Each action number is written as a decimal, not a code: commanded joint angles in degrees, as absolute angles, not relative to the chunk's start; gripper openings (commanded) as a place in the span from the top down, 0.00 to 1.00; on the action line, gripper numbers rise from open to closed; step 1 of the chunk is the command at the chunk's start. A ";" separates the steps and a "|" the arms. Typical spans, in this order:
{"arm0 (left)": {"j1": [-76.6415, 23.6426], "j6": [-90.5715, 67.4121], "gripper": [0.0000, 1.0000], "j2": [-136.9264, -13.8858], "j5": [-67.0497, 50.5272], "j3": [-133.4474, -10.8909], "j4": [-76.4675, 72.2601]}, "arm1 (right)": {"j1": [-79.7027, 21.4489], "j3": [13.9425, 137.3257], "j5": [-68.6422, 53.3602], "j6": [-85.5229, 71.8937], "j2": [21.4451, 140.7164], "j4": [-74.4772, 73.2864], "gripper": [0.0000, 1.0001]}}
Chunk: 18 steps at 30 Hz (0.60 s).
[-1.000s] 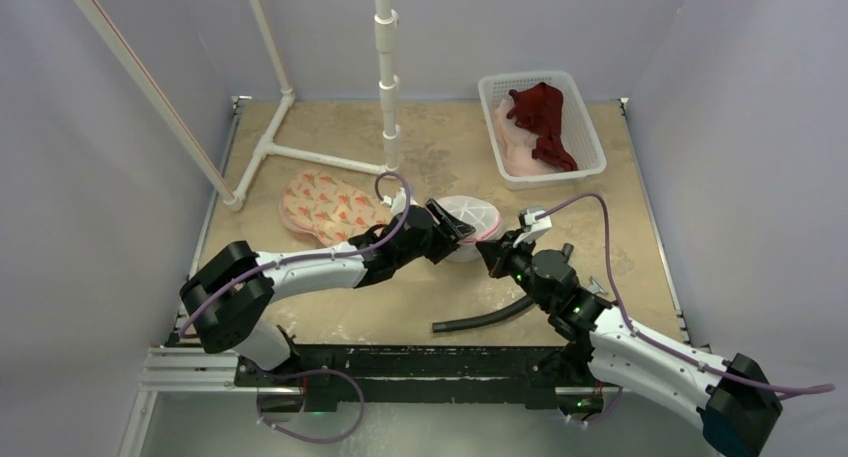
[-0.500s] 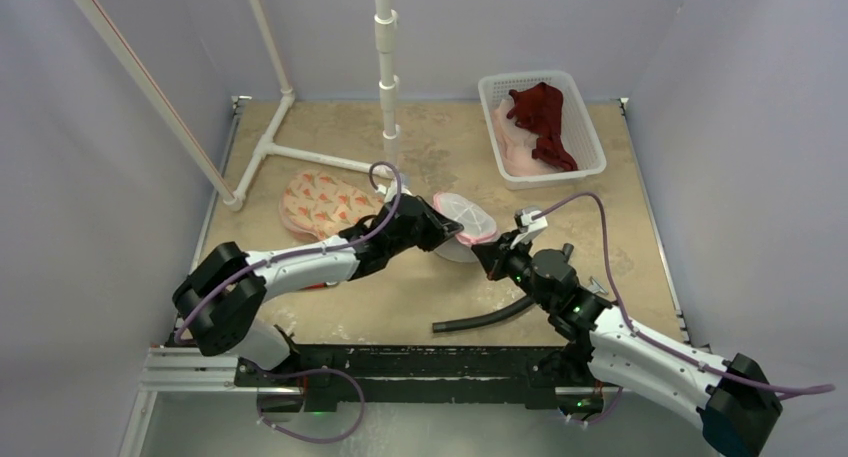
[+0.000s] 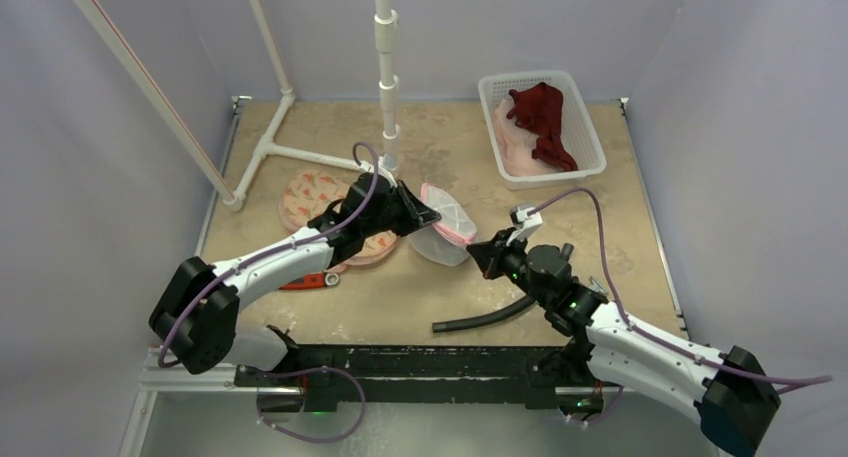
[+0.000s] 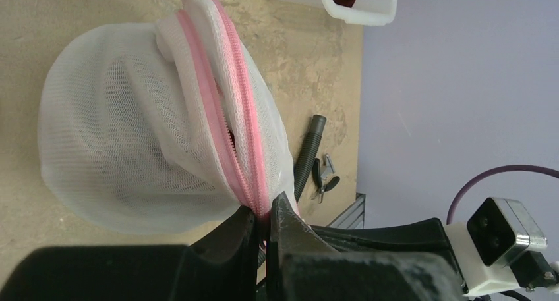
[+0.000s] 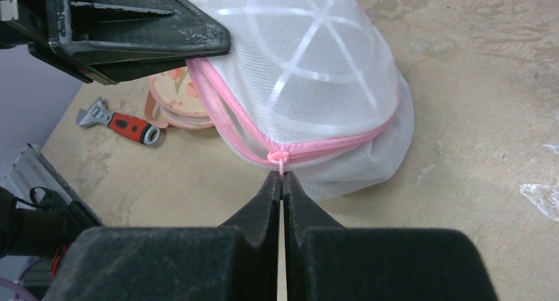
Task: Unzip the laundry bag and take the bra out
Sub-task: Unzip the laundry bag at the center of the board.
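The white mesh laundry bag (image 3: 447, 233) with a pink zipper (image 4: 232, 116) is held up on edge between my two grippers. My left gripper (image 3: 430, 217) is shut on the bag's pink zipper seam (image 4: 264, 215) at the bag's left side. My right gripper (image 3: 479, 258) is shut on the small pink zipper pull (image 5: 277, 158), with its fingertips (image 5: 282, 177) pinched just under it. A peach bra (image 3: 312, 193) with an orange print lies on the table left of the bag, partly under my left arm. The mesh shows a white ribbed frame inside the bag (image 5: 316, 70).
A white basket (image 3: 592, 149) holding red and pink garments (image 3: 540, 112) stands at the back right. A black hose (image 3: 486, 318) lies near the front. A red-handled wrench (image 3: 306, 280) lies under my left arm. A white pipe frame (image 3: 385, 77) rises at the back.
My left gripper closed on the bag's zipper seam and pulled it back and left, tipping the bag up on edge. My right gripper kept its hold on the pull, shifting slightly left.
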State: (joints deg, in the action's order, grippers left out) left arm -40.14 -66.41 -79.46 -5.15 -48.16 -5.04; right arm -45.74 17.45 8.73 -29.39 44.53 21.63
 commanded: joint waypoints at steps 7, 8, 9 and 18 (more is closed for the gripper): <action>-33.47 -54.85 1.00 -75.93 -9.85 -47.84 -3.66 | -45.30 17.35 15.17 -31.06 45.90 21.88 1.00; -32.84 -54.38 1.00 -75.62 -10.34 -47.75 -3.61 | -45.28 17.20 15.40 -31.23 45.77 21.88 1.00; -32.30 -53.87 1.00 -75.35 -11.23 -47.67 -3.63 | -45.25 17.08 15.50 -31.23 45.78 22.03 1.00; -31.02 -51.33 1.00 -77.43 -20.23 -49.86 -8.19 | -45.22 17.74 12.66 -26.14 44.15 25.41 1.00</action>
State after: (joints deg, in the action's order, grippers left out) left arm -32.67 -54.89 -77.45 -18.15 -47.88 -2.85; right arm -45.69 17.45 10.96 -30.63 46.11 23.59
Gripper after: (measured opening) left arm 0.027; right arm 0.008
